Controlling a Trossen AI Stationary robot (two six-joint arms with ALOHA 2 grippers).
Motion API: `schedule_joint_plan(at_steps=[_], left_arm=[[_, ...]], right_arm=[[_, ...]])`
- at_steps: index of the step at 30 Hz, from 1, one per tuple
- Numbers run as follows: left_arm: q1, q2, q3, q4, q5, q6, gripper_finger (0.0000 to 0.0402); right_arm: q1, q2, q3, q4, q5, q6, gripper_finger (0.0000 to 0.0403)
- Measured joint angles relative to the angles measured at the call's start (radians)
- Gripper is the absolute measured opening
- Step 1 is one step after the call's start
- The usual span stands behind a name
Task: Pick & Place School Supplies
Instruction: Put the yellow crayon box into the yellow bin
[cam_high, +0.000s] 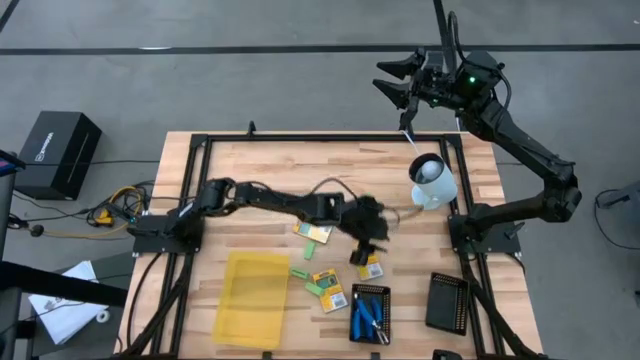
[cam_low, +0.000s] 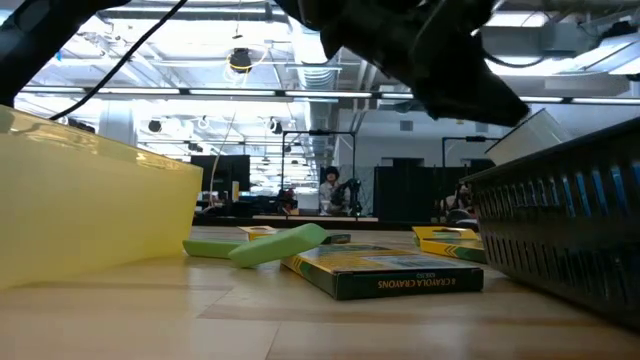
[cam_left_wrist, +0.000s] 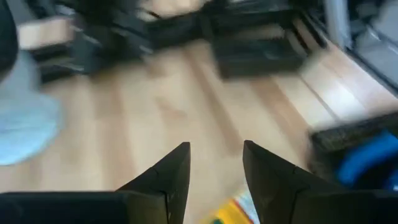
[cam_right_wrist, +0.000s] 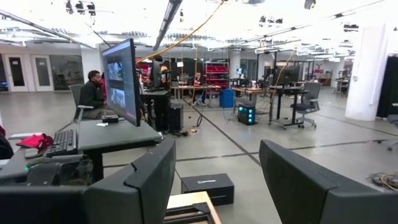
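The left gripper (cam_high: 364, 252) hangs low over the middle of the wooden surface (cam_high: 270, 175), its jaws apart and empty — the left wrist view shows bare wood between the two dark fingers (cam_left_wrist: 168, 177). Just below the jaws lies a yellow-orange pack (cam_high: 371, 266), its edge showing at the fingertips in the wrist view (cam_left_wrist: 233, 213).

A second pack (cam_high: 313, 233) lies just beside the gripper, toward the arm's base. One more sits a little farther from the jaws, toward the near edge. In the low view the closest pack (cam_low: 385, 271) lies flat and its side reads "CRAYOLA CRAYONS".

Tiny green blocks (cam_high: 299, 272) lie near those packs, between the jaws and the translucent yellow tray (cam_high: 250, 298); one green block (cam_low: 275, 245) rests tilted against a pack in the low view.

The blue-handled scissor-like tools (cam_high: 369, 315) lie inside a black ribbed tray (cam_high: 370, 292) just past the jaws toward the near edge. The other black ribbed tray (cam_high: 447, 302) stands apart, off to the right.

The right gripper (cam_high: 400, 85) is raised well beyond the far edge of the surface, its jaws wide apart and empty — they frame only the room, where a person sits at a desk with a monitor.
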Motion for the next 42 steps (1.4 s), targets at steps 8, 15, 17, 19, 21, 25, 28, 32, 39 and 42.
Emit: schedule_joint_plan(at_steps=[8,15,17,19,21,25,28,32,39,42], left_arm=[[0.1,-0.123,-0.077,-0.045,-0.018,-0.069,0.014],[0.119,-0.315,-0.245,-0.193,-0.015,-0.182,0.014],[0.119,-0.355,-0.304,-0.278,-0.015,-0.231,0.014],[0.119,-0.39,-0.363,-0.35,-0.024,-0.29,0.014],[0.119,-0.423,-0.431,-0.376,-0.047,-0.369,0.014],[0.14,-0.488,-0.563,-0.361,-0.084,-0.529,0.014],[0.159,-0.542,-0.636,-0.338,-0.111,-0.613,0.014],[0.184,-0.607,-0.71,-0.284,-0.168,-0.659,0.014],[0.25,-0.696,-0.8,-0.203,-0.207,-0.703,0.014],[0.272,-0.72,-0.833,-0.19,-0.206,-0.71,0.014]], right_arm=[[-0.005,-0.018,0.001,-0.011,-0.006,0.039,0.0224],[0.002,-0.083,0.0,-0.314,-0.023,0.068,0.0224],[0.019,-0.105,0.0,-0.414,-0.005,0.062,0.0224],[0.047,-0.116,0.0,-0.479,0.051,0.063,0.0224],[0.08,-0.119,0.0,-0.546,0.123,0.058,0.0224],[0.118,-0.103,0.0,-0.703,0.23,0.036,0.0224],[0.13,-0.071,-0.001,-0.768,0.243,0.06,0.0224],[0.143,-0.027,0.0,-0.806,0.242,0.095,0.0224],[0.19,0.068,0.0,-0.806,0.238,0.109,0.0224],[0.212,0.111,0.0,-0.796,0.219,0.117,0.0224]])
